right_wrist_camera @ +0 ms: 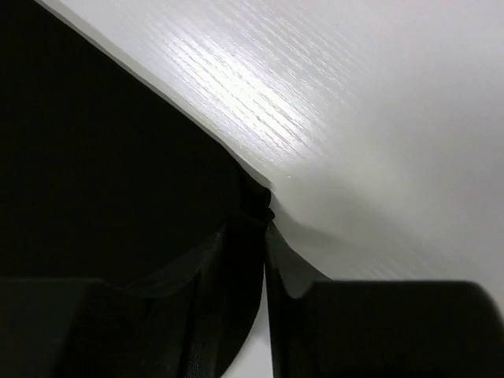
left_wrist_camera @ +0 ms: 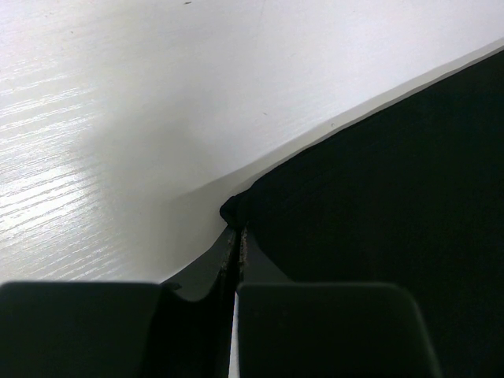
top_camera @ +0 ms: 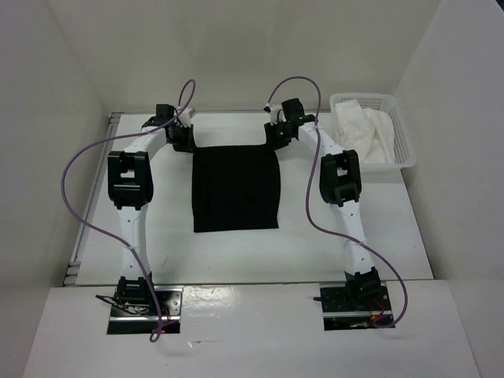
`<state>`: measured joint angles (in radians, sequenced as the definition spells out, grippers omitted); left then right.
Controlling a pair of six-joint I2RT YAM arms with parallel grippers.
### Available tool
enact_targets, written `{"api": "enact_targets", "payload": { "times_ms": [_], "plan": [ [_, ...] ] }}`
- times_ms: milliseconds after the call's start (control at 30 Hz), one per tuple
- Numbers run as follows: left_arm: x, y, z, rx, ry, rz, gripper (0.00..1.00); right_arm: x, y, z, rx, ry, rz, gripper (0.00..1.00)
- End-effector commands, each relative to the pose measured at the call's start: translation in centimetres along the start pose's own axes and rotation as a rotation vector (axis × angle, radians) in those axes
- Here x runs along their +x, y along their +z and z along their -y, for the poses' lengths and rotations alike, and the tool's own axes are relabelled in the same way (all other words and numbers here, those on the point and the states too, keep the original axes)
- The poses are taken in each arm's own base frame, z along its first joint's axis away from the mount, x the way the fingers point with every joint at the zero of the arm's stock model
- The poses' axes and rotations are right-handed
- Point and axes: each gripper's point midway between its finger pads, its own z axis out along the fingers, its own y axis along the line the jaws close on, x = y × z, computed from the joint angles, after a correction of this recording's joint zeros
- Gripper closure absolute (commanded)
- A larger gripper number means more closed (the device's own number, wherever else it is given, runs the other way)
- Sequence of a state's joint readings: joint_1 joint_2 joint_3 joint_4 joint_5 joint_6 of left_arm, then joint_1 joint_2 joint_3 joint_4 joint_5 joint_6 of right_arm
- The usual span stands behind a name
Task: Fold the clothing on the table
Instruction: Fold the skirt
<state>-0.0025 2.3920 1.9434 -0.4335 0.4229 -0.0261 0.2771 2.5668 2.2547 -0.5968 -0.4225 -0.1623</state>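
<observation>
Black clothing (top_camera: 236, 189) far corners: left claw (top_camera: 182, 139) pinching, right claw (top_camera: 276, 137) still closing, arms outstretched

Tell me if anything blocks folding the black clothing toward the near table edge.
Nothing visible does. The left end effector pinches the far left corner of the clothing and the right end effector is still closing on the far right one; the basket sits off to the right.

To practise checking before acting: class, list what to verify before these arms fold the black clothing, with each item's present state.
1. Left gripper shut on the plain black fabric clothing, far left corner: ok.
2. Right gripper shut on its far right corner: not yet, still closing.
3. Clothing lying flat on the white table: ok.
4. White mesh plastic basket apart from the clothing: ok.
5. Depth of each grip: cannot tell.
</observation>
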Motion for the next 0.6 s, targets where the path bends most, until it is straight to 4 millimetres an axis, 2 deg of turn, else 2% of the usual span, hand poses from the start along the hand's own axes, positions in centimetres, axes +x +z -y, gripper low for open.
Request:
{"api": "enact_targets", "payload": {
  "times_ms": [0,33,167,233,267,333,367,400,467,533,567],
  "plan": [
    [-0.3,-1.2,0.5,-0.010,0.033,0.000,1.00,0.7,0.5,-0.5,0.002,-0.006,-0.037,0.72],
    [-0.3,-1.2,0.5,-0.010,0.033,0.000,1.00,0.7,0.5,-0.5,0.003,-0.006,-0.037,0.75],
    [-0.3,-1.2,0.4,-0.010,0.042,0.000,1.00,0.7,0.5,-0.1,0.021,-0.006,-0.039,0.78],
    [-0.7,-1.4,0.4,-0.010,0.055,0.008,1.00,0.3,0.2,-0.1,0.033,-0.010,-0.032,0.87],
    [-0.7,-1.4,0.4,-0.010,0.055,0.008,1.00,0.7,0.3,0.1,0.042,-0.007,-0.042,0.90],
    [-1.1,-1.7,0.4,-0.020,0.068,0.015,1.00,-0.1,-0.4,0.1,0.054,-0.025,-0.022,0.95],
    [-1.1,-1.7,0.4,-0.020,0.068,0.015,1.00,0.4,-0.3,0.3,0.061,-0.020,-0.035,0.97],
    [-1.1,-1.7,0.4,-0.020,0.068,0.015,1.00,-0.4,-0.8,0.2,0.064,-0.029,-0.014,0.99],
    [-1.4,-2.0,0.3,-0.030,0.081,0.023,1.00,0.1,-1.0,0.2,0.072,-0.024,-0.026,1.00],
    [-1.8,-2.4,0.5,-0.031,0.085,0.031,1.00,-1.4,-2.1,0.1,0.088,-0.040,0.012,1.00],
    [-2.1,-2.7,0.6,-0.031,0.089,0.039,1.00,-1.0,-2.3,0.2,0.097,-0.047,0.002,1.00]
  ]
}}
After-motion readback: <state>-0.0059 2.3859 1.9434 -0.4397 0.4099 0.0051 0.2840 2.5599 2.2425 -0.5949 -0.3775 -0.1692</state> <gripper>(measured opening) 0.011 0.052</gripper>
